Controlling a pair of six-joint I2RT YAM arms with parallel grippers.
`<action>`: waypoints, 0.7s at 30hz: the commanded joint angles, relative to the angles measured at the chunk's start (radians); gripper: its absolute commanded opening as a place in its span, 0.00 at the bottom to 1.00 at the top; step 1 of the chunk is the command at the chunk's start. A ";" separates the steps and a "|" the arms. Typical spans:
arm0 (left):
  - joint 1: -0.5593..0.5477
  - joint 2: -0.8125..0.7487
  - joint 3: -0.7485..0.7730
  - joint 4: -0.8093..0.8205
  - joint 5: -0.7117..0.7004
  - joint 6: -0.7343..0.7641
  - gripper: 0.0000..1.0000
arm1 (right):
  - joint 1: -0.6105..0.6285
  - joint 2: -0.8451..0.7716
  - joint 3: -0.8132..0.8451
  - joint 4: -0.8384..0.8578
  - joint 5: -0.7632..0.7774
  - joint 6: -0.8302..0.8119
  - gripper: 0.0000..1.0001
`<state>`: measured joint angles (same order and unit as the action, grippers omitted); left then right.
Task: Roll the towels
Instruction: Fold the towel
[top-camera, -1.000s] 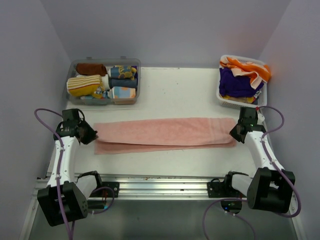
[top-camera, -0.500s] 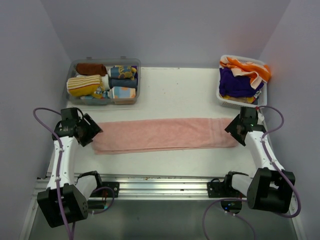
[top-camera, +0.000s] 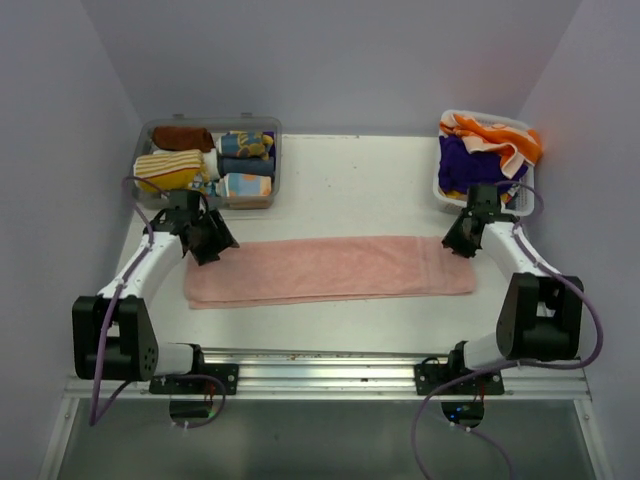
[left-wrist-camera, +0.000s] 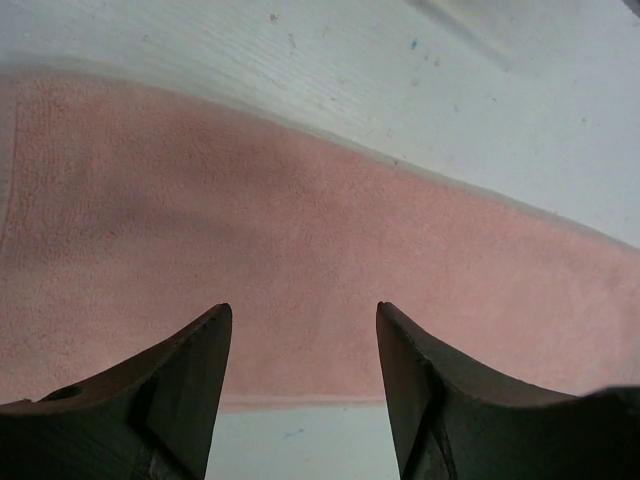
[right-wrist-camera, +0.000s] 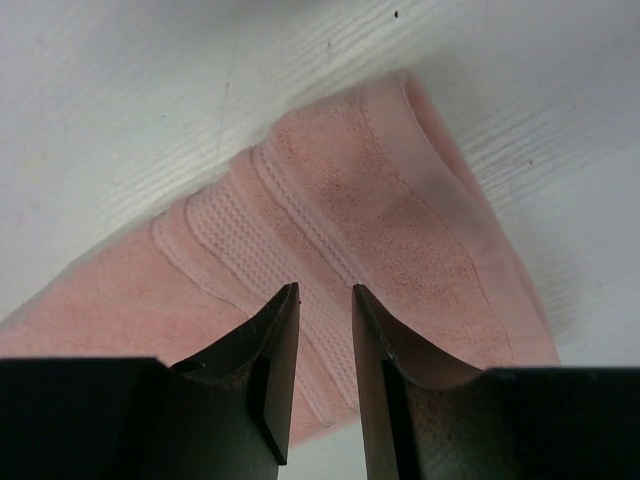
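As seen from above, a pink towel (top-camera: 330, 268) is laid flat on the white table (top-camera: 350, 180), in the middle of the frame, folded into a long narrow strip. Its long axis is run from left to right across the picture, very nearly level, so that its short ends are pointed at the two side walls. In the right wrist view a woven band (right-wrist-camera: 240, 240) is seen crossing the strip close to its right end.

The left gripper (top-camera: 212, 243) is held over the upper left corner of the strip. Its fingers (left-wrist-camera: 190, 380) are spread well apart, and terry is seen in the gap, with the towel's edge and white table below it. The right gripper (top-camera: 462, 240) is held over the upper right corner, its fingers (right-wrist-camera: 275, 370) parted by a narrow slot through which the cloth's surface is seen. No fold is pinched there. Whether either pair of tips touches the cloth cannot be told.

At the upper left of the frame a clear bin (top-camera: 210, 122) is set, filled with rolled towels (top-camera: 167, 170): one brown, one yellow-striped, and others patterned in blue. At the upper right a white basket (top-camera: 480, 114) is set just above the right gripper. Inside it an orange-and-cream towel (top-camera: 495, 135) is heaped loose over a purple towel (top-camera: 475, 165) and draped over the right rim.
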<state>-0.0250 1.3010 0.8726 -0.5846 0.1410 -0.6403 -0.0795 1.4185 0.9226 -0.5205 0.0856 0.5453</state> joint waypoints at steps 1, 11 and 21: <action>0.002 0.066 0.017 0.098 -0.047 -0.013 0.63 | -0.002 0.085 0.053 0.007 0.009 -0.038 0.32; 0.025 0.208 -0.061 0.095 -0.089 -0.018 0.62 | 0.013 0.169 -0.016 0.033 -0.046 -0.015 0.35; 0.250 0.195 -0.115 0.100 -0.073 0.021 0.61 | 0.197 0.114 -0.186 0.068 -0.082 0.088 0.36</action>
<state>0.1772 1.4956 0.7807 -0.4915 0.1333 -0.6533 0.0402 1.5417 0.8143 -0.4217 0.0601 0.5690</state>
